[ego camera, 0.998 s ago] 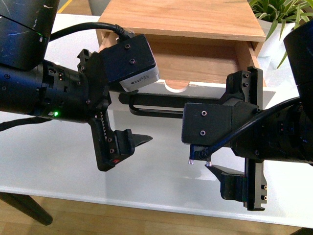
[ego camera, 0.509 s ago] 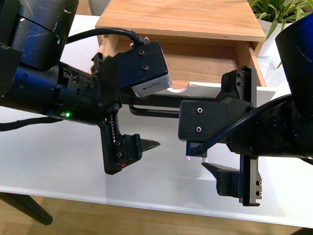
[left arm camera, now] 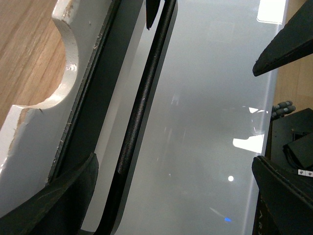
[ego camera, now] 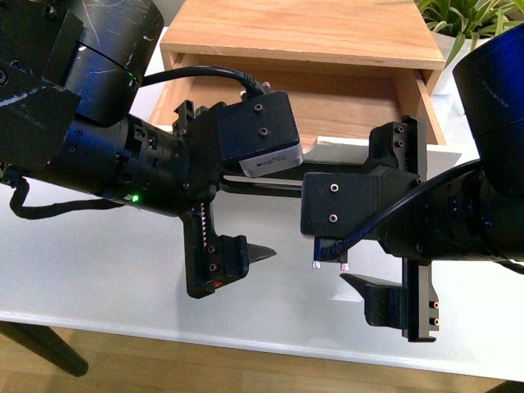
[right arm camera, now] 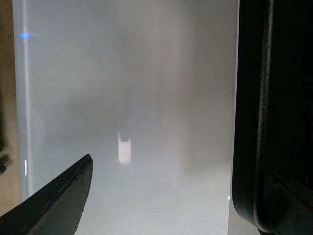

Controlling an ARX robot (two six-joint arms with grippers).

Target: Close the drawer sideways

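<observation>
Light wood fills the top of my front view. The cabinet [ego camera: 303, 33] sits at the far side of the white desk [ego camera: 98, 262], and the drawer [ego camera: 344, 102] stands pulled out of the cabinet toward me, its bare wooden inside showing below the cabinet's top. A plant [ego camera: 467, 20] stands just beside the cabinet on my right.

Both arms reach in front of the cabinet and cover most of the drawer's white front [left arm camera: 29, 142]. My left wrist view shows that front close up, with the semicircular notch [left arm camera: 44, 63] cut into its edge and the black bar handle [left arm camera: 142, 112] running alongside it.

The left gripper [left arm camera: 174, 159] has its jaws spread wide. One finger [left arm camera: 54, 205] lies on the cabinet side of the handle, and the other [left arm camera: 286, 196] is out over the desk, so the bar sits between them. I cannot tell whether either finger touches the bar. A green light [ego camera: 135, 198] glows on the left arm.

The right gripper [ego camera: 356, 217] is level with the left one in front of the cabinet, and its jaws are also parted and hold nothing. Its lower finger [ego camera: 378, 299] hangs over bare desk and its upper one is up by the drawer front. In the right wrist view a dark mass fills one side, and I cannot tell whether it is finger or handle.
</observation>
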